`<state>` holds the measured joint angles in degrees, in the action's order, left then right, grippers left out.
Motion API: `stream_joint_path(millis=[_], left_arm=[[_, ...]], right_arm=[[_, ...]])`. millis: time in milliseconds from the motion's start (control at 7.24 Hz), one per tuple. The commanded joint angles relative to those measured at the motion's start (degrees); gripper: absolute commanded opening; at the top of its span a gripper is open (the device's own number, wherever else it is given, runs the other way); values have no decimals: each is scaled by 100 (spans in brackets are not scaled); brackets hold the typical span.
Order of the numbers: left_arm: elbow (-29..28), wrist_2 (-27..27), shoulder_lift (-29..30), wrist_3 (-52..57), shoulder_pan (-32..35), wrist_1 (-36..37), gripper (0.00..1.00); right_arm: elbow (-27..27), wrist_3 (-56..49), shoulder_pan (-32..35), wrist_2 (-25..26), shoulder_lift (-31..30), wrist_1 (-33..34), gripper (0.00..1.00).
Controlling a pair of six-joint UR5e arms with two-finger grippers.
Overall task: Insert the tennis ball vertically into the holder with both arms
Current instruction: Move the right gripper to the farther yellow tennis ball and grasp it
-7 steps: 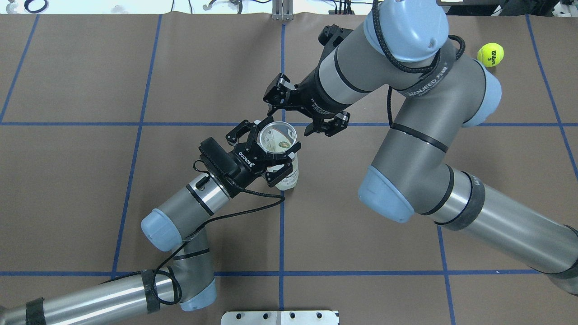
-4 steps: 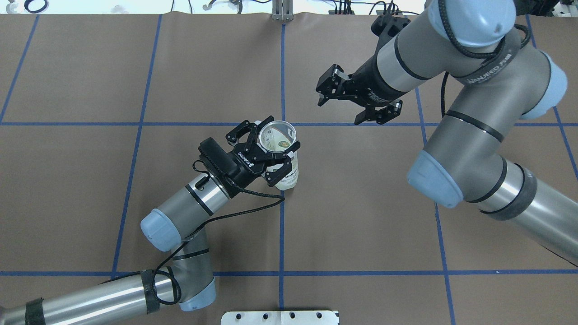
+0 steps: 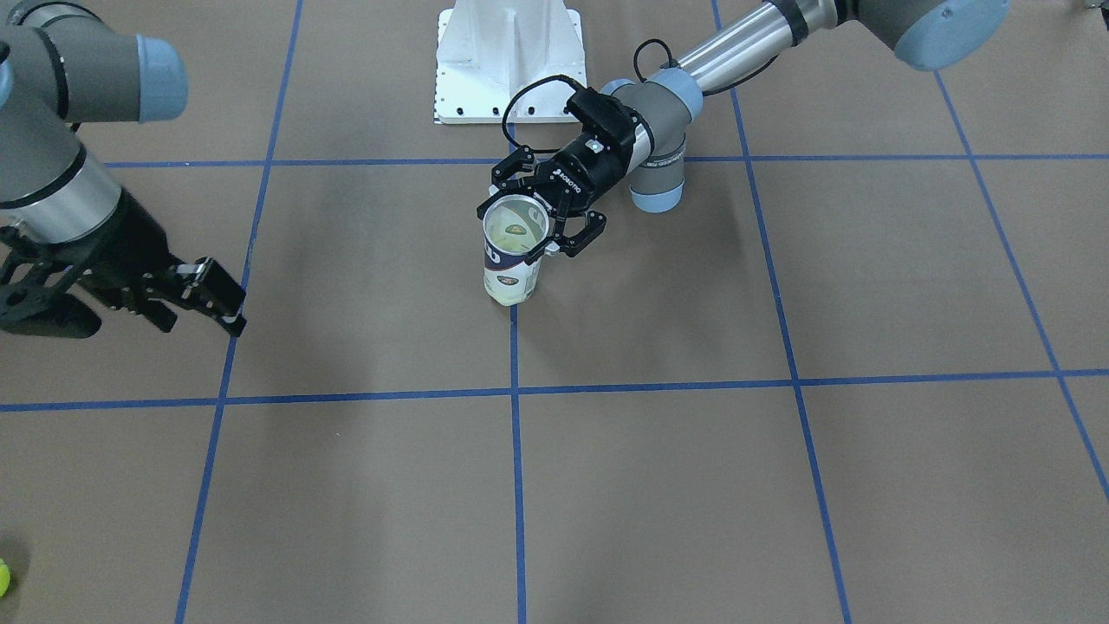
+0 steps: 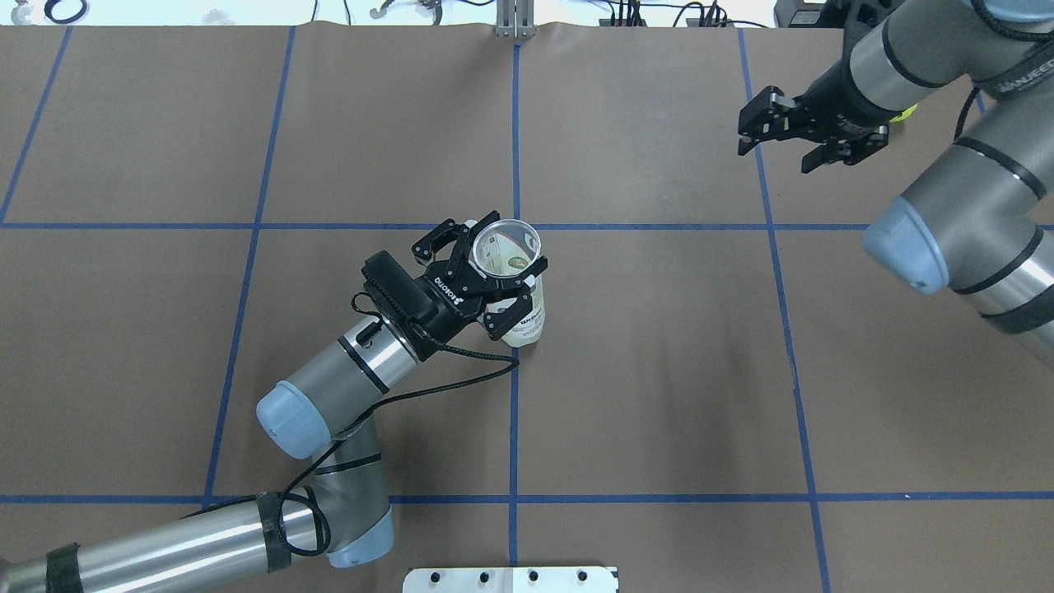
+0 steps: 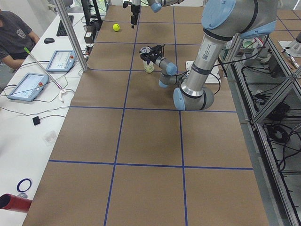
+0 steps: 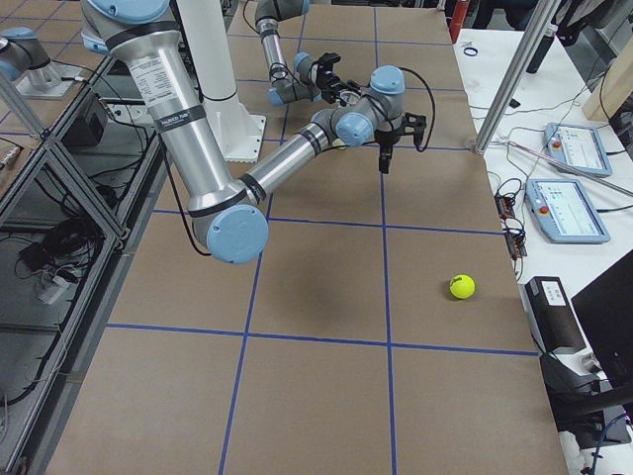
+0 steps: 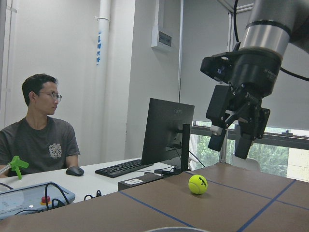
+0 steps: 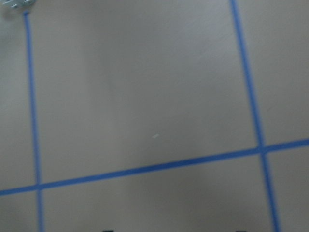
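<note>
Across the desk from the robot, front-facing view: the holder is standing upright near the middle of the desk, on the centre tape line, with its mouth opening upward. It is empty, with no ball showing through the mouth. The left gripper is pinching the holder just under the rim, one finger on each side of it. The right gripper is hanging well apart, toward the desk's edge on the robot's right, with fingers spread and gripping nothing. A white pedestal base is standing at the robot's edge. The tennis ball is just showing at the operators' edge.

Overhead view: the left gripper is clamping the holder, with no ball inside. The right gripper is hovering near the far right corner with jaws apart, and the tennis ball is peeking out behind the right arm.

Side views: the tennis ball is lying alone near the operators' edge, toward the right end, well apart from the holder.

Left wrist view: the right gripper is hanging above the desk with fingers apart, and the tennis ball is lying below it, not touching. An operator is sitting behind, beside a monitor.

Right wrist view: blurred — only the desk surface and blue tape lines are showing.
</note>
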<state>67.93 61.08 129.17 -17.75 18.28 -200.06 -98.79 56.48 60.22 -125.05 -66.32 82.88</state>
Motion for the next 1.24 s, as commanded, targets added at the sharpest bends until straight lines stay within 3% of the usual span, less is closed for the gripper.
stream_joint_path(millis=[0, 276, 414, 690, 966, 1104], left_arm=[[-7, 0, -6, 0, 0, -7, 84], [-8, 0, -15, 0, 0, -7, 84], [-8, 0, -15, 0, 0, 2, 84], [1, 0, -6, 0, 0, 2, 84], [19, 0, 3, 0, 0, 2, 84], [19, 0, -15, 0, 0, 2, 84]], right_arm=[[1618, -1599, 708, 233, 231, -218, 88], [3260, -1640, 737, 944, 565, -1697, 88], [3791, -1623, 693, 1356, 663, -2166, 89], [4278, -1553, 544, 2165, 717, -2897, 96], [4324, -807, 115, 2816, 726, -3146, 97], [4393, -814, 104, 2872, 699, -3181, 97]])
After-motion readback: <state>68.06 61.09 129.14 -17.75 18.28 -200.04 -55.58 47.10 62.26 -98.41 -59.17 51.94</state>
